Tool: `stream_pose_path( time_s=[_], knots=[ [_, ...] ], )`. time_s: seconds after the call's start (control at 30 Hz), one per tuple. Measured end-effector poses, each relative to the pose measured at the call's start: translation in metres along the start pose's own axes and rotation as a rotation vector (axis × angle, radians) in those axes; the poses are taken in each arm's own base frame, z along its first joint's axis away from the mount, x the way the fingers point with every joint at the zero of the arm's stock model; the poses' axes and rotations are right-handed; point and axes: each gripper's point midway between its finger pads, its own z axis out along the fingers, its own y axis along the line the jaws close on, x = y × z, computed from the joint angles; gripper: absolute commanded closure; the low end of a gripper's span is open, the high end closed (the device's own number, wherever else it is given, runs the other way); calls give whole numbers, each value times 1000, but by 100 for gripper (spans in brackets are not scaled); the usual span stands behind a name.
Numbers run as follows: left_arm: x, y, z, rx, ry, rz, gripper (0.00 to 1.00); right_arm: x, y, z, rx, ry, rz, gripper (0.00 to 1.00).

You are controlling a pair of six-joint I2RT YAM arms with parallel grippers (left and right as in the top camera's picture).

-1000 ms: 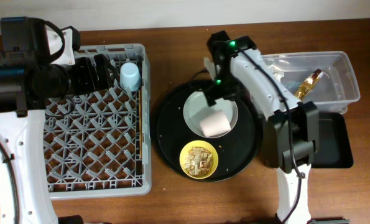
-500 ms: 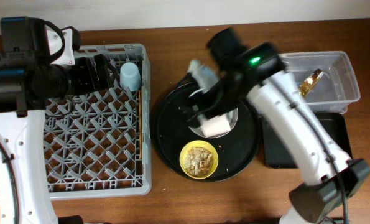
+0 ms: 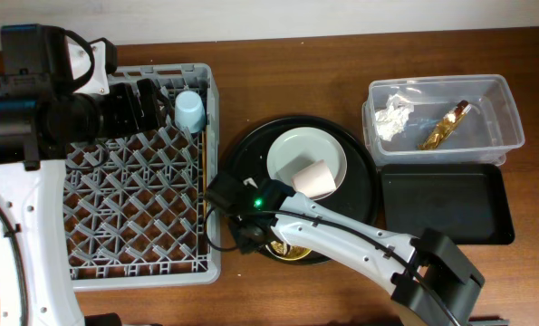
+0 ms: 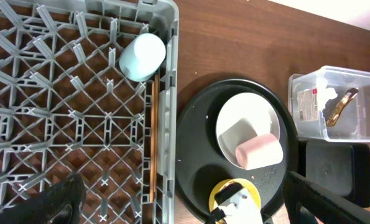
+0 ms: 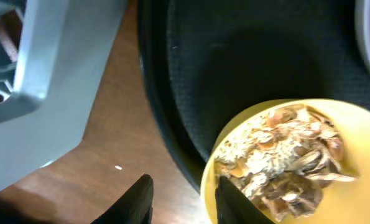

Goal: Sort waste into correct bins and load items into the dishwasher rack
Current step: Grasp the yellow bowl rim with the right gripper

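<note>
**Right Arm Relocated to Yellow Bowl**

Change from the frame 0.5 s earlier: the right arm has left its position over the plate (image 3: 292, 154) and pink cup (image 3: 314, 179). It now lies across the front-left part of the round black tray (image 3: 360, 195). The clear tub (image 3: 514, 118) is uncovered, showing the napkin (image 3: 394, 116) and gold wrapper (image 3: 446, 125) inside.

Right end effector (image 5: 183, 199): jaws spread. They straddle the near rim of the yellow bowl (image 5: 217, 155), one finger outside and one above the food scraps (image 5: 284, 155). Contact with the rim cannot be resolved, as the view is blurred. The bowl rests on the round tray, beside the dishwasher rack (image 5: 60, 56).

Left end effector (image 4: 183, 179): jaws spread wide, unchanged, above the rack.
</note>
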Motion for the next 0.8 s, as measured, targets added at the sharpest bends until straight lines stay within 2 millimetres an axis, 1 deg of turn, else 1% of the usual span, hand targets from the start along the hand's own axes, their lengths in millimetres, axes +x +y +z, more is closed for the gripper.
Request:
stream_pose_path(
  time_s=[0.03,0.07,0.1,0.13,0.17,0.2,0.3,0.33,0.37,0.43,0.5,0.57,0.67,0.77,0.8],
  knots=[
    [0,0,0,0,0,0,1,-3,-5,0,26,-16,10,16],
    [0,0,0,0,0,0,1,-3,-5,0,32,-19,5,1],
    [0,0,0,0,0,0,1,-4,-6,0,38,-23,8,1],
    [0,0,0,0,0,0,1,-5,-6,0,38,-29,9,23],
    [0,0,0,0,0,0,1,-5,-6,0,39,-29,10,39],
    [0,0,0,0,0,0,1,-6,-7,0,42,-31,10,46],
    [0,0,0,0,0,0,0,-8,-11,0,65,-44,25,49],
    [0,0,0,0,0,0,1,-8,-11,0,66,-45,29,52],
    [0,0,0,0,0,0,1,-8,-12,0,68,-46,30,57],
    [0,0,0,0,0,0,1,-9,-12,0,70,-49,35,58],
    [0,0,0,0,0,0,1,-5,-14,8,73,-47,49,57],
    [0,0,0,0,0,0,1,2,-19,24,82,-37,53,57],
    [0,0,0,0,0,0,0,4,-21,31,83,-43,54,57],
    [0,0,0,0,0,0,1,13,-27,41,96,-24,54,66],
    [0,0,0,0,0,0,1,17,-29,43,104,-15,54,67]
  ],
)
